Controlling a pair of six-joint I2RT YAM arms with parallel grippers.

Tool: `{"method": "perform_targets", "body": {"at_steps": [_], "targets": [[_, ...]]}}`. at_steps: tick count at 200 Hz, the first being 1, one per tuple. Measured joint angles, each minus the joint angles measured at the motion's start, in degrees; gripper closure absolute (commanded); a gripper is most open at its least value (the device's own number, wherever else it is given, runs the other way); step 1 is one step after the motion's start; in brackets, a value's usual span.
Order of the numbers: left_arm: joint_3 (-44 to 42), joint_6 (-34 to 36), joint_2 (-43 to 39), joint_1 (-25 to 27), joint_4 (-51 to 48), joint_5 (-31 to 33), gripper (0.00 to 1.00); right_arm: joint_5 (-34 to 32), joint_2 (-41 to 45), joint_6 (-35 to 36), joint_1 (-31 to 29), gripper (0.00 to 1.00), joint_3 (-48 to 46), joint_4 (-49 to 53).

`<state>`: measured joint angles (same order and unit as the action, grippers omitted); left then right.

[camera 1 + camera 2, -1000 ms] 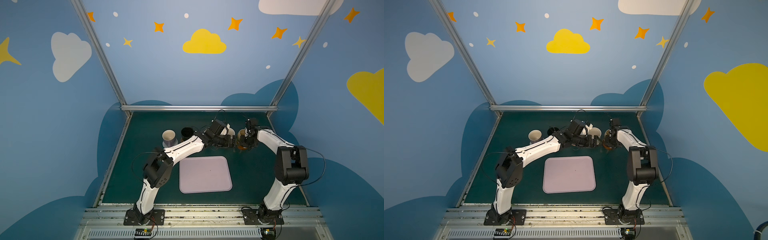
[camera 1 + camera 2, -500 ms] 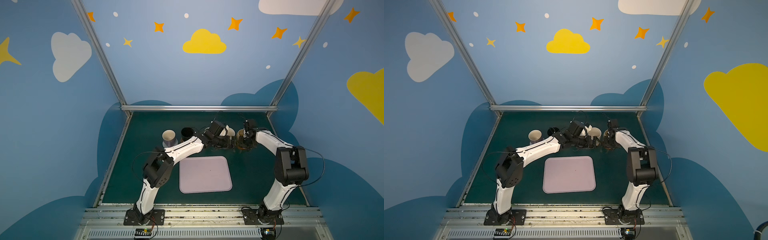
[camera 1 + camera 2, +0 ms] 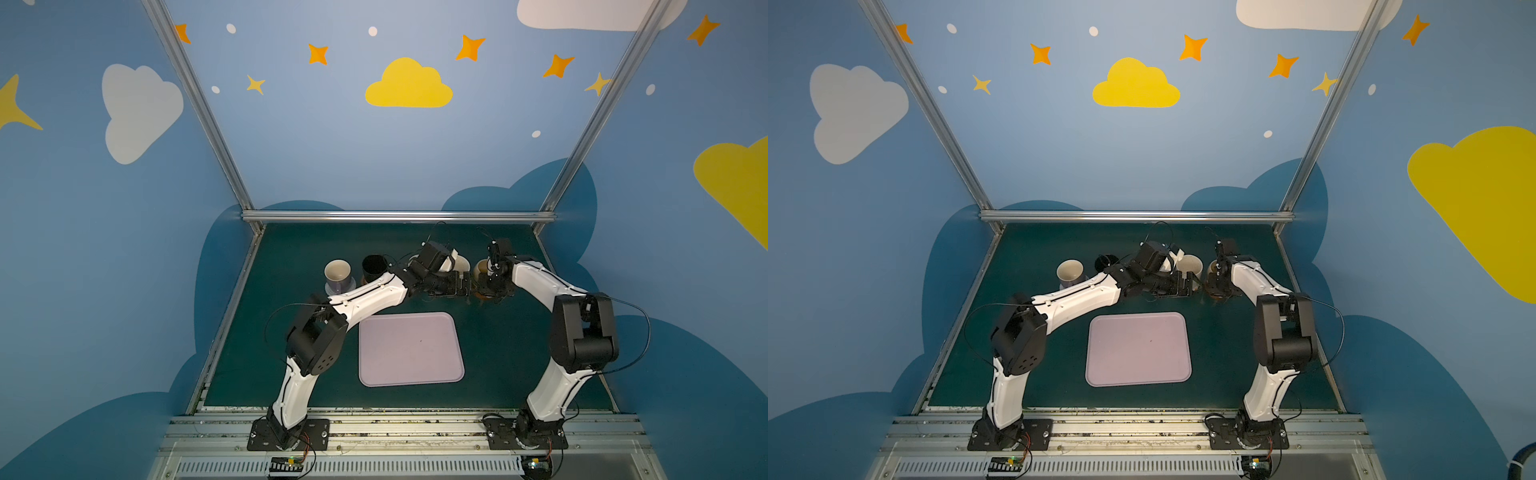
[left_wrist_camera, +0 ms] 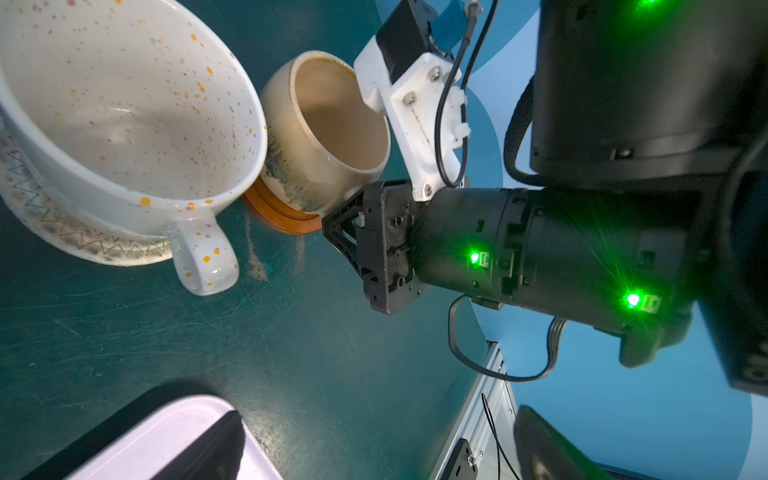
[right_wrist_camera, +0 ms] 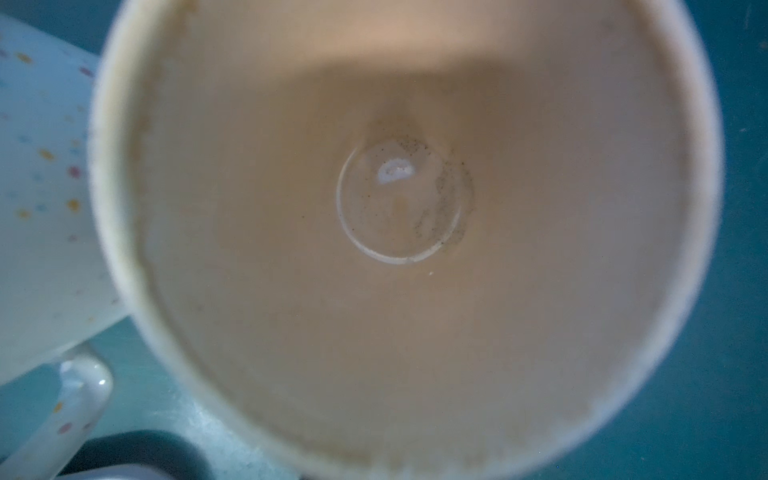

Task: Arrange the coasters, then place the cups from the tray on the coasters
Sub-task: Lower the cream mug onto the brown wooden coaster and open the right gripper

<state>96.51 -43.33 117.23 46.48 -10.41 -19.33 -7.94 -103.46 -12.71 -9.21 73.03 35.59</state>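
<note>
The flat pale lilac rectangular tray (image 3: 409,349) lies empty on the dark green table (image 3: 291,257); beyond it a lilac mug (image 3: 337,274), a black mug (image 3: 374,266) and a speckled cream mug (image 4: 124,104) stand, so the task looks nearly done. The right fingers (image 4: 345,224) are closed at the side of the squat mustard-tan mug (image 4: 328,124), seemingly pinching its hidden handle, as it sits on a rimmed brown wooden coaster (image 4: 282,216); the left fingers (image 4: 216,444) are spread wide, empty, nearby.
</note>
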Motion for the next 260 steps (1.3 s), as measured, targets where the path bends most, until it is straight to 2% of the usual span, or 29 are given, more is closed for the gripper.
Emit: {"method": "perform_targets", "body": {"at_steps": [95,127,153,219,260], "targets": [[-0.63,-0.33,0.0,-0.09,0.44,-0.13,0.0,-0.57,1.57,-0.13,-0.02,1.0,-2.54,-1.31],[-0.66,-0.46,0.0,-0.09,0.5,-0.15,0.0,-0.44,1.57,-0.35,0.0,0.86,-2.54,-1.2],[-0.68,-0.63,0.0,-0.09,0.68,-0.2,0.0,-0.44,1.57,-0.46,0.0,0.84,-2.54,-1.11],[-1.6,-1.14,0.0,-0.11,1.18,-0.24,0.0,-1.27,1.57,-0.57,0.0,0.7,-2.54,0.24],[-2.25,-2.21,0.0,-0.09,2.86,-0.63,0.0,-1.27,1.6,-0.52,0.0,0.7,-2.54,0.44]]}}
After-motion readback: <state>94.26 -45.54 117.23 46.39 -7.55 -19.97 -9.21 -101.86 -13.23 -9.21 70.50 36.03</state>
